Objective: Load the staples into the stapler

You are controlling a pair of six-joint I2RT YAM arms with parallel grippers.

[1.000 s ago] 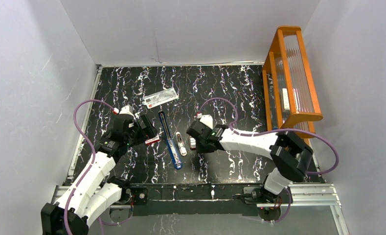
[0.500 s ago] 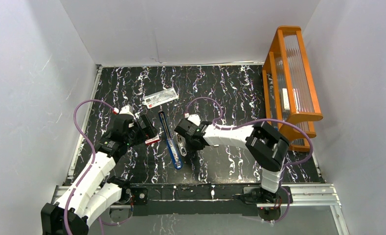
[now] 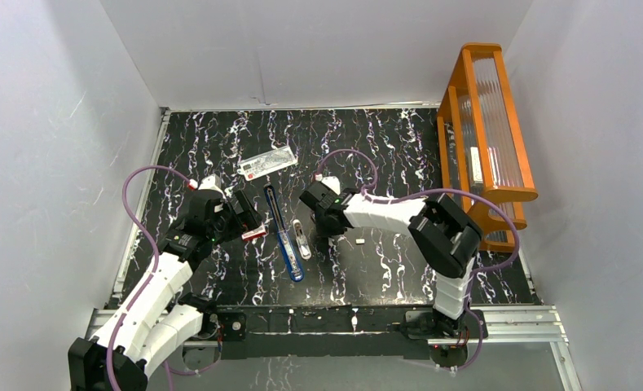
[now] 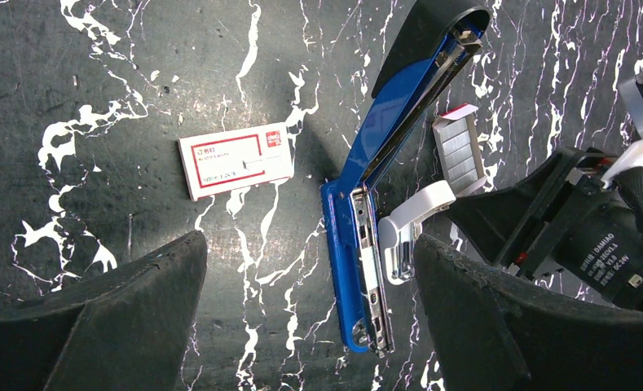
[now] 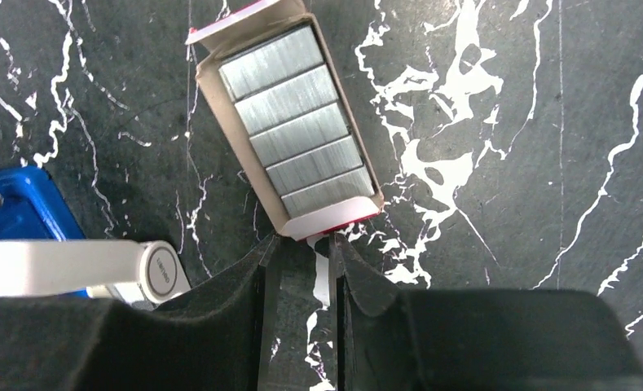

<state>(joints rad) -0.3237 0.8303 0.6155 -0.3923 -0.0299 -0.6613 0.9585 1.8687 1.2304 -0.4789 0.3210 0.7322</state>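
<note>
prep is done, loading isn't. the stapler (image 4: pixel 383 147) lies hinged wide open on the table (image 4: pixel 98 98), its silver rail (image 4: pixel 368 269) bared and, as far as the left wrist view shows, w/o a strip in it. the box is already apart: the sleeve (image 4: pixel 236 159) lies left of the stapler, and the tray of staples (image 5: pixel 297 130) just right of it, five blocks packed side by side. left to do, by the look of it: get one strip out, lay it in the rail, shut the top.

the right gripper (image 5: pixel 303 244) sits at the tray's near end, fingers drawn almost together w/ a thin slot btwn them. a pale sliver shows in that slot. can't tell if it's a strip or a white vein of the table, so can't tell if anything is pinched. the left gripper (image 4: pixel 308 243) hangs over stapler and sleeve, fingers wide apart, holding nothing. a white-handled tool (image 4: pixel 403 232) lies btwn stapler and tray.

vs a sec ago: the right arm has swung its elbow in from the far right and brought the gripper left to the tray; in the last half sec it shifted only a bit. left arm, stapler, sleeve and clear packet (image 3: pixel 267 163) haven't moved. a small pale bit (image 3: pixel 360 240) now shows by the right arm, where the arm covered the table before.
</note>
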